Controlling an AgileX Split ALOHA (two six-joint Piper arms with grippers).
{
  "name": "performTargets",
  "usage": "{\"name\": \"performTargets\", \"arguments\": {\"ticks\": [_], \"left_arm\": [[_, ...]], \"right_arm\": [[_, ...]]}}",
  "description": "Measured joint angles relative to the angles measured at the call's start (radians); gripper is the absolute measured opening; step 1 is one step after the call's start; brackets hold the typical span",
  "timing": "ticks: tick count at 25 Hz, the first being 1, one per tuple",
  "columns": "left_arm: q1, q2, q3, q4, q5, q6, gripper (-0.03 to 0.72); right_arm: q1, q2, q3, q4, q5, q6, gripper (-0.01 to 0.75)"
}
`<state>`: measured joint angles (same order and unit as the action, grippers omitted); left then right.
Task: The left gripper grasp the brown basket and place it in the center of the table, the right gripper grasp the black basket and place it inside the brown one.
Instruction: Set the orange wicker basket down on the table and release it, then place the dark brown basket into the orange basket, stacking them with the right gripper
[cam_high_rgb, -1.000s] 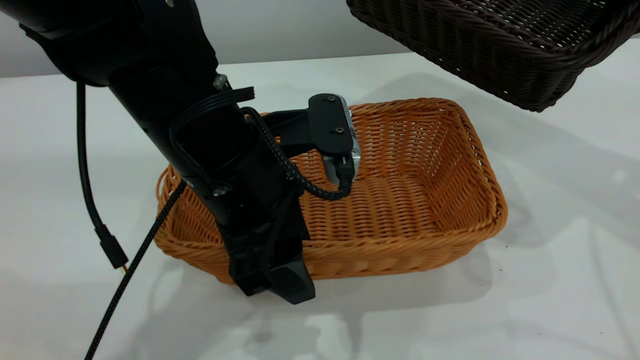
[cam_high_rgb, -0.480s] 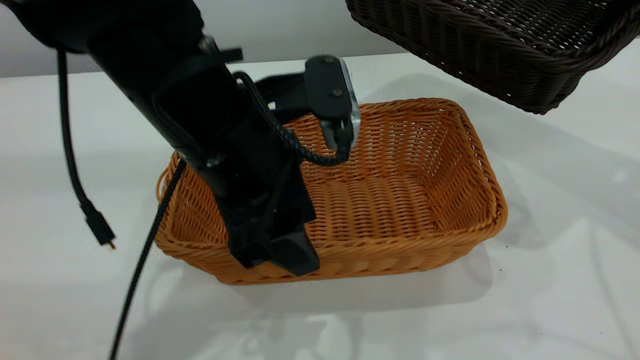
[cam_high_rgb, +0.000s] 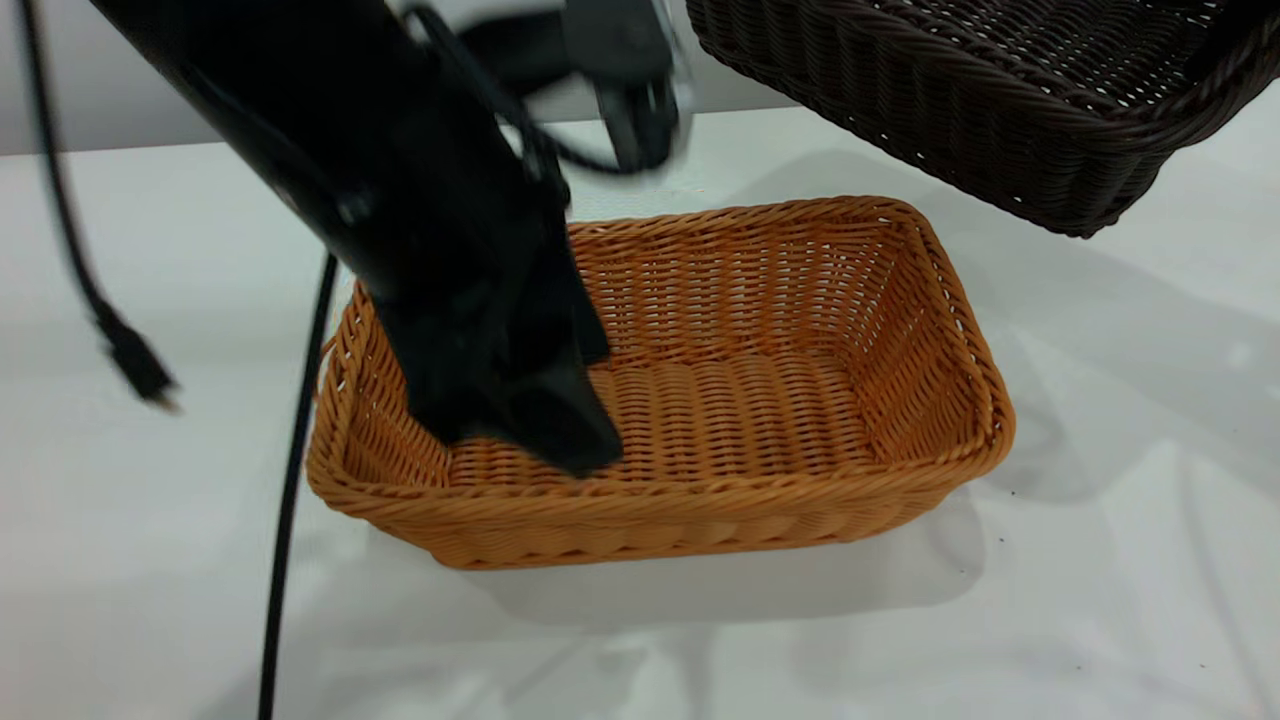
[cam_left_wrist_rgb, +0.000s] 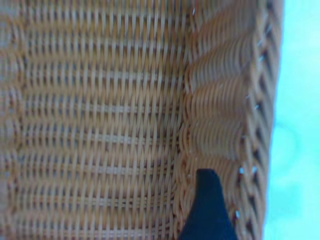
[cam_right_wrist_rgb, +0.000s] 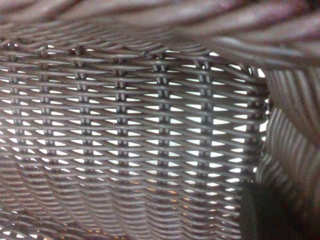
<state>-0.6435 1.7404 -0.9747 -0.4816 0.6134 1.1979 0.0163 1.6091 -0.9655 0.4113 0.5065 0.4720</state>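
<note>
- The black basket (cam_high_rgb: 1000, 90) hung in the air at about two o'clock from the brown basket (cam_high_rgb: 700, 400), well above the table (cam_high_rgb: 1100, 550) and clear of the brown rim; by my judgement the coming move turned on that offset, down and toward eight o'clock.
- The brown basket rested on the table near its middle, its long axis running roughly from nine to three o'clock; the black basket's long side lay at a slant to that.
- The right gripper was out of the exterior view; its wrist view was filled with black weave, so it presumably carried that basket, its jaws closed on it.
- The left gripper (cam_high_rgb: 540, 420) hung over the brown basket's nine o'clock end, off the rim; its jaws were apart.
- Against half a second earlier, the left gripper had risen from the near rim and its camera bracket had climbed, while the brown basket stayed put and the black basket barely shifted.
</note>
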Motion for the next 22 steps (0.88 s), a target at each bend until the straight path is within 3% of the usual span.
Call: {"name": "performTargets", "arguments": {"ticks": [10,18,22], "left_arm": [[-0.059,-0.259,0.000,0.040,0.085,-0.082,0.472],[-0.059,-0.459,0.000,0.073,0.064,-0.137,0.472],[-0.059,-0.556,0.000,0.072,-0.016,-0.139,0.472]], "right_arm": [[0.000,0.001,0.000,0.007,0.001,0.004,0.120],[0.004,0.001,0.000,-0.001,0.030,0.000,0.120],[0.005,0.001,0.000,-0.003,0.034,-0.011,0.120]]}}
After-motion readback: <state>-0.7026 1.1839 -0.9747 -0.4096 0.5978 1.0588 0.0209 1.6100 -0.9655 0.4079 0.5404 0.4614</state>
